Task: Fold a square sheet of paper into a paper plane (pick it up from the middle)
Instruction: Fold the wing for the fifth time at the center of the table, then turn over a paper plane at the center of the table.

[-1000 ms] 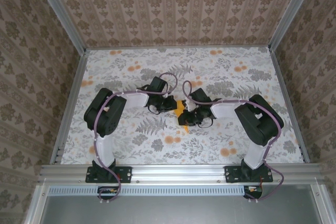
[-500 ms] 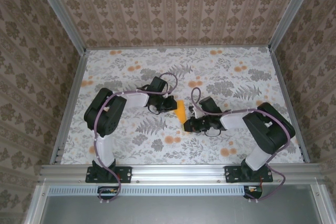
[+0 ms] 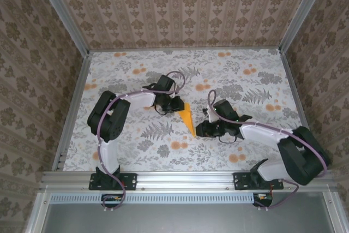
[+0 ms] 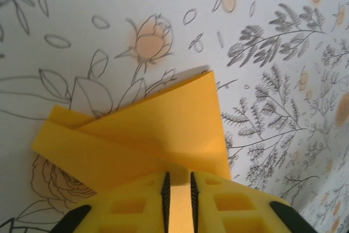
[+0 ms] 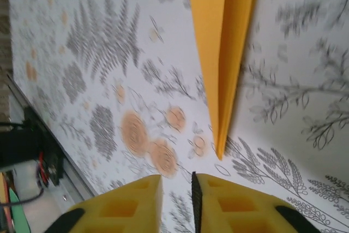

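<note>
Ok so going from the near edge: the two arm bases are sitting on the metal rail, and both arms are reaching in toward the middle of the flowery cloth.

The right gripper is hanging low on the near side. Its yellow fingers are standing a little apart, with bare cloth showing in the slot, so it isn't pinching anything. The pointed tip is sitting just beyond those fingers, not touching them.

The paper plane is lying on the cloth pretty much dead centre between the two grippers. It's looking like a slim orange-yellow dart with a crease down the middle, its point aiming at the near side and its wide end facing the far side.

The left gripper is sitting right at that wide end. Its fingers are nearly pressed together, and the paper seems to be running into the thin slot between them. Honestly I can't tell if it's actually clamping the paper or just resting around it. From its wrist camera the folded flaps are lying layered over each other.

Behind all that, the cloth is running back to the papered wall.
</note>
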`<action>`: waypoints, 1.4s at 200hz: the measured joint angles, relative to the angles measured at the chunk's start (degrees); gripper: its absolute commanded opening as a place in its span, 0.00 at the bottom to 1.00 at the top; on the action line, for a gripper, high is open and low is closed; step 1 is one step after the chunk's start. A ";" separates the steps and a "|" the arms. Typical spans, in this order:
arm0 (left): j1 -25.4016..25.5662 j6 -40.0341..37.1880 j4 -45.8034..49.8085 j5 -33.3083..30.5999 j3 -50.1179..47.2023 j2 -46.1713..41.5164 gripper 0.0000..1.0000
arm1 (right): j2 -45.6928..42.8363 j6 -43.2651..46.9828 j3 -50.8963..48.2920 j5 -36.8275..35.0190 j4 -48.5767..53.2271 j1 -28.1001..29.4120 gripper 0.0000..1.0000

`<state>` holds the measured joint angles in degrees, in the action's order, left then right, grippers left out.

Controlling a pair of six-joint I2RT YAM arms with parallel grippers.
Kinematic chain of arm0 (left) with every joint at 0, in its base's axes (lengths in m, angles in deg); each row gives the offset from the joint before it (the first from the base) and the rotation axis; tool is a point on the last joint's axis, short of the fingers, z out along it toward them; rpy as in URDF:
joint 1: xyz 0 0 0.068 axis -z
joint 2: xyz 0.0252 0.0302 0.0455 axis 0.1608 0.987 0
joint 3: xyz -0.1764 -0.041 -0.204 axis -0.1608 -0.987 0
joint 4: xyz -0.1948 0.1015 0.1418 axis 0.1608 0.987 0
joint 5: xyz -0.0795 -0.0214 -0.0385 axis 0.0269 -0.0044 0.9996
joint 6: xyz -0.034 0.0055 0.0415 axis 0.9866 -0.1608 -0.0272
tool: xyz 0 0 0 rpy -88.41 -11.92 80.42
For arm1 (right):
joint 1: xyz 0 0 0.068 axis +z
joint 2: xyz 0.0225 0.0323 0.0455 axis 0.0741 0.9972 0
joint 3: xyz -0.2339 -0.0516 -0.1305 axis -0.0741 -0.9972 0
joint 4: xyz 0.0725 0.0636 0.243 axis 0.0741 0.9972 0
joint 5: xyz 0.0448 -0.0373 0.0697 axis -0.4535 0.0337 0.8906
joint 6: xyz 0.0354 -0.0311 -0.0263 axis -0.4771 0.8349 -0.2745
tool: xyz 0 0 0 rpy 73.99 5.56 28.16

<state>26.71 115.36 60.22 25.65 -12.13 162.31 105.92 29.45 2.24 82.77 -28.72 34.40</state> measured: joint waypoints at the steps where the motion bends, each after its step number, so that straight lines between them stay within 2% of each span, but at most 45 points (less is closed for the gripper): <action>1: 0.02 -0.09 0.17 -0.04 0.17 0.00 0.27 | -0.17 0.00 0.11 -0.17 0.13 -0.02 0.37; 29: 0.68 -0.57 2.71 -1.55 2.36 -1.03 0.42 | -4.37 1.51 3.39 -7.26 2.25 -1.53 0.57; 67: 3.61 0.61 11.52 -8.98 4.87 -3.85 0.59 | -3.78 2.01 4.72 -14.05 3.04 -5.97 0.70; 87: 6.05 2.21 15.82 -13.77 6.86 -4.20 0.65 | -1.99 1.22 4.72 -15.96 2.93 -8.50 0.71; 114: 9.81 4.83 21.00 -18.91 9.66 -4.13 0.67 | -0.37 0.66 4.24 -17.40 1.90 -10.23 0.72; 155: 12.02 6.91 23.93 -21.40 14.84 -0.11 0.68 | -0.04 -0.35 2.25 -17.75 1.31 -12.20 0.73; 199: 12.00 7.37 26.69 -21.84 16.72 5.09 0.64 | -0.04 -0.72 1.95 -17.75 1.18 -12.55 0.73; 240: 12.02 8.83 28.22 -23.87 16.22 4.74 0.50 | 0.15 -1.03 1.95 -17.75 0.83 -12.66 0.73; 280: 11.96 11.67 26.32 -24.65 10.05 -1.44 0.33 | 1.51 -1.92 1.92 -17.66 -0.22 -12.66 0.72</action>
<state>38.67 127.03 86.54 0.99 -2.08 160.87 107.43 27.53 4.16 65.11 -28.94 21.75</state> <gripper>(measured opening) 0.370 0.724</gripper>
